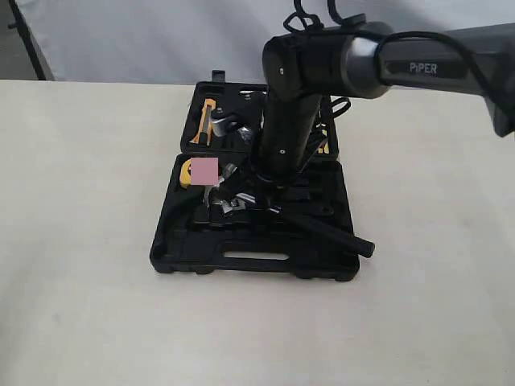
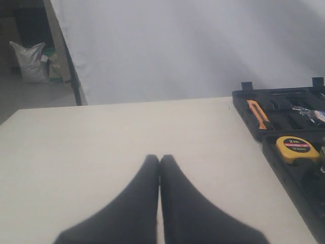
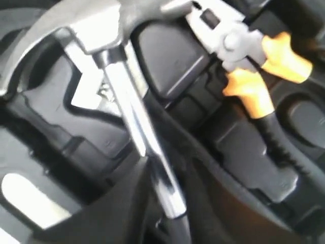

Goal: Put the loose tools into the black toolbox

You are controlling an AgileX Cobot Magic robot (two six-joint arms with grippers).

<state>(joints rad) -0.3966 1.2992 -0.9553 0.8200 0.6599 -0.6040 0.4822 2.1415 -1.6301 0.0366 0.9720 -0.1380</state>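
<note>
The black toolbox (image 1: pixel 241 269) lies open in the middle of the table, its slot handle toward the front. The claw hammer (image 1: pixel 330 232) rests slanted across the near half, and its black handle sticks out past the front right corner. My right gripper (image 1: pixel 261 186) reaches down into that half. Its fingers are open at the hammer's chrome shaft (image 3: pixel 127 101) just above the rubber grip, right gripper (image 3: pixel 167 178). A silver-jawed wrench (image 1: pixel 229 207) lies beside the hammer head. My left gripper (image 2: pixel 160 158) is shut and empty over bare table, left of the toolbox (image 2: pixel 254 96).
A yellow tape measure (image 1: pixel 187 173) sits in the near half's left corner, also in the left wrist view (image 2: pixel 298 149). Orange-handled pliers (image 3: pixel 254 66) lie in a recess by the hammer head. An orange knife (image 1: pixel 208 121) is in the far half. A white backdrop stands behind the table.
</note>
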